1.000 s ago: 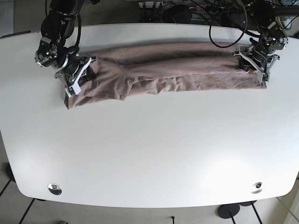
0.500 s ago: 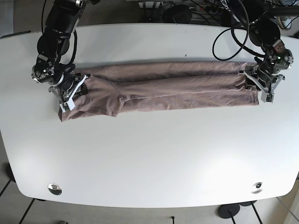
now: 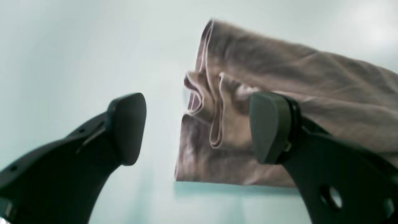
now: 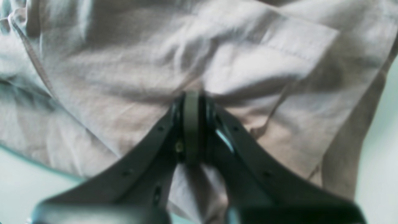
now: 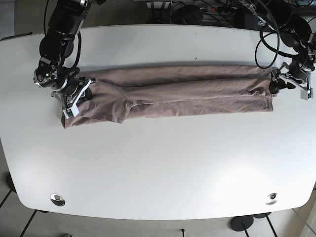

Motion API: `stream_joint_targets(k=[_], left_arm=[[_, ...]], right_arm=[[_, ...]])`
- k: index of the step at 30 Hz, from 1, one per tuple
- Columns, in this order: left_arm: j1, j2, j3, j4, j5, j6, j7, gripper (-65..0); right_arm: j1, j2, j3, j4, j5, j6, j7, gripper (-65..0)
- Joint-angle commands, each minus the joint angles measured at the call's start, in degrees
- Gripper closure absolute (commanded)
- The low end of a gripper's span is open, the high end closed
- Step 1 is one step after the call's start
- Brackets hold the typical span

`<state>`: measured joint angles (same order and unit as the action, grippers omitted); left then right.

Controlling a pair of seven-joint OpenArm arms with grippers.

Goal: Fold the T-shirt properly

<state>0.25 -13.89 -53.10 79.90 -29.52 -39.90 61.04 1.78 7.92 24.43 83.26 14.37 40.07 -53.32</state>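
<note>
The brownish-pink T-shirt (image 5: pixel 173 94) lies on the white table (image 5: pixel 163 163) as a long, narrow folded strip running left to right. My right gripper (image 5: pixel 74 97) is at the strip's left end, and in the right wrist view it (image 4: pixel 192 104) is shut on a pinch of the wrinkled cloth (image 4: pixel 130 71). At the right end, my left gripper (image 5: pixel 282 84) stands just off the strip. In the left wrist view it (image 3: pixel 197 129) is open, with the shirt's layered hem end (image 3: pixel 279 77) showing between and behind its fingers (image 3: pixel 126 127), not gripped.
Black cables and gear (image 5: pixel 207 12) hang behind the table's back edge. Two round metal fittings (image 5: pixel 58 199) (image 5: pixel 271 198) sit near the front corners. The table's curved right edge (image 5: pixel 312 148) is close to my left arm.
The left gripper has let go of the shirt's right end, opened and drawn away to the right. Over the second the shirt came toward the front and settled flat. The right gripper stays shut on it.
</note>
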Motion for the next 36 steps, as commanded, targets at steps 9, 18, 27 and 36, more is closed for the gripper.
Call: stream_joint_targets(k=[9,18,27,36], left_arm=[[-1.2,-1.8,5.1,-7.6,-1.4,-0.1,-1.2,-48.5],[-0.1,1.1,7.4,5.2,-1.5,-0.1,-1.1,-6.5],[4.8,7.7,28.7,29.7,-1.0,0.6,-1.1,-6.3],[1.8,12.6,49.5,22.8,-1.0,11.9,-6.5,-6.5]], right_arm=[[0.0,0.6,0.3,0.9,0.0,-0.07,-0.2,-2.7],[0.0,0.5,0.6,0.8,0.0,-0.07,0.1,-2.5],[0.0,0.5,0.6,0.8,0.0,-0.07,0.1,-2.5],[0.2,0.5,0.6,0.8,0.0,-0.07,-0.1,-2.5]])
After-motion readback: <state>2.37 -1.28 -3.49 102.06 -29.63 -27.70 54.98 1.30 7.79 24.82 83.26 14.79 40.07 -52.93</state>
